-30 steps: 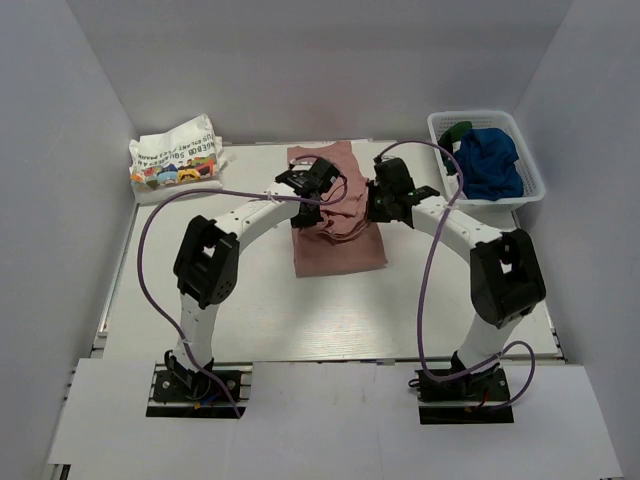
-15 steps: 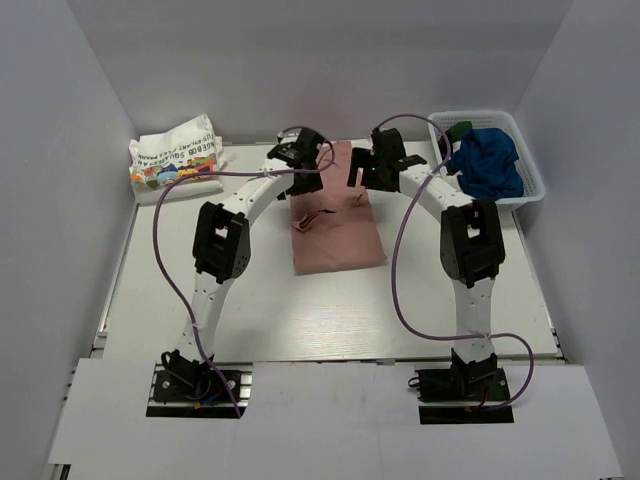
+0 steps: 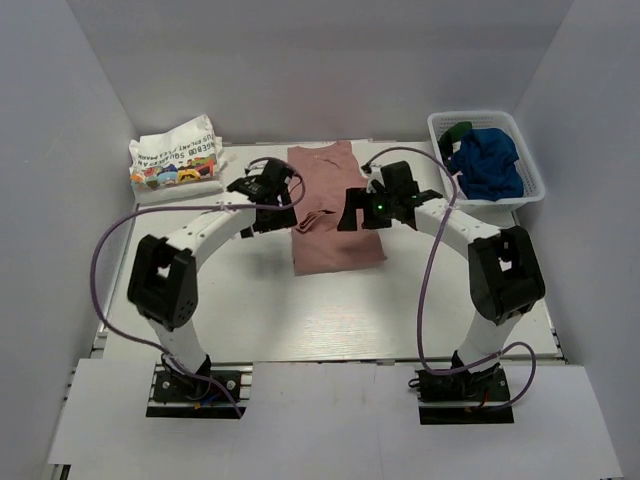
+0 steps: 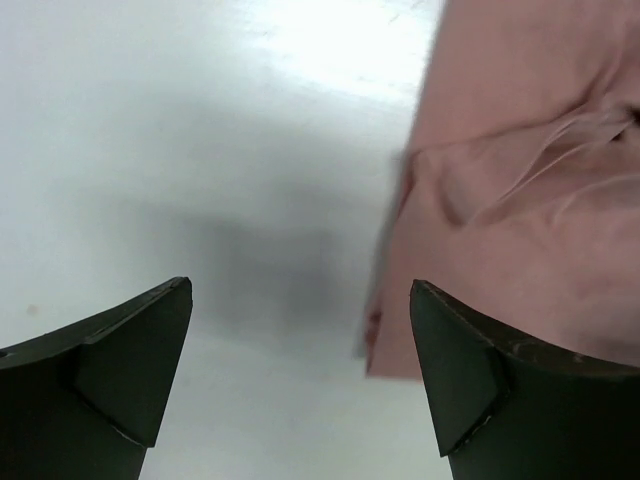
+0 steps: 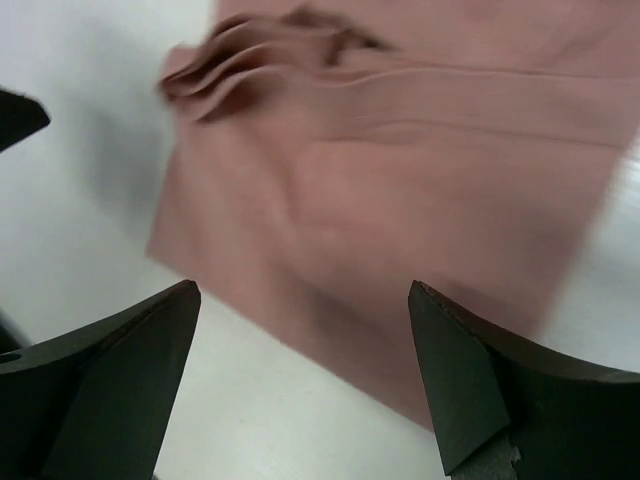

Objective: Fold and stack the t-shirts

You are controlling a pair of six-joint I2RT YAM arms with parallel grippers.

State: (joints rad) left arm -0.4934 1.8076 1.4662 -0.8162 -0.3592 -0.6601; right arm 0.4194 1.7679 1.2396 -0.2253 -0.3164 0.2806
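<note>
Left fingers point(image 4: 100, 370) and right fingers point(image 5: 110, 370) spread wide, empty; limp, light pink t-shirt point(image 3: 335, 215) between them, so pinch its corners.

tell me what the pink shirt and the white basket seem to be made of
Pink shirt: soft matte fabric, likely cotton knit; it wrinkles and bunches into folds. White basket: probably rigid plastic; thin mesh walls hold their shape.

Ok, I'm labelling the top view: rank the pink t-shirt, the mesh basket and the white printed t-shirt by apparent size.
1. Pink t-shirt, largest.
2. Mesh basket, close to it, so that order is unsure.
3. White printed t-shirt, clearly smallest.
</note>
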